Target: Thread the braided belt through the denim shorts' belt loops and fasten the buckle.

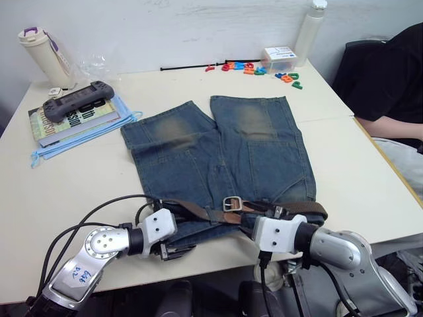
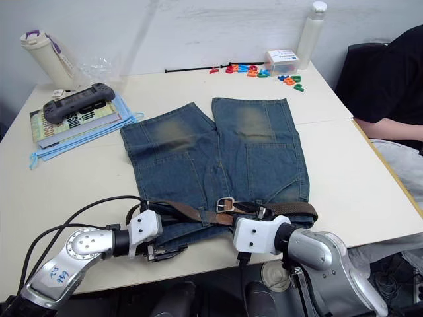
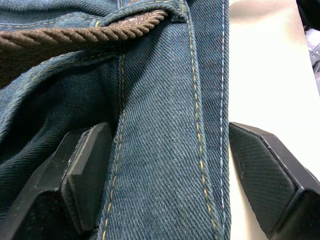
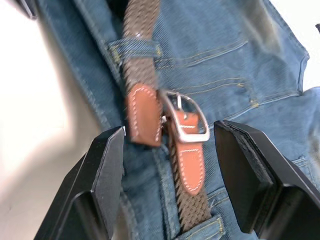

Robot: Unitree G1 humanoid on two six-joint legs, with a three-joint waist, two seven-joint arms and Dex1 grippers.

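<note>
The denim shorts (image 1: 221, 148) lie flat on the table, waist toward me. Along the waistband runs the braided belt (image 1: 198, 211), passing under a belt loop (image 4: 136, 49). Its silver buckle (image 4: 186, 120) and tan leather tip (image 4: 144, 115) lie side by side, unfastened. My right gripper (image 1: 254, 214) is open, with one finger on each side of the buckle and tip. At the waist's left corner, my left gripper (image 1: 173, 249) is open, and a fold of waistband denim (image 3: 160, 175) runs between its fingers. The belt (image 3: 90, 34) lies just beyond that fold.
A book (image 1: 73, 122) carrying a game controller (image 1: 79, 100) and blue face masks (image 1: 79, 140) sit at the back left, beside a cream bottle (image 1: 43, 58). Coloured letters (image 1: 248, 67), a clear box (image 1: 277, 58) and a white bottle (image 1: 310, 30) line the far edge. A person (image 1: 390, 86) sits at the right.
</note>
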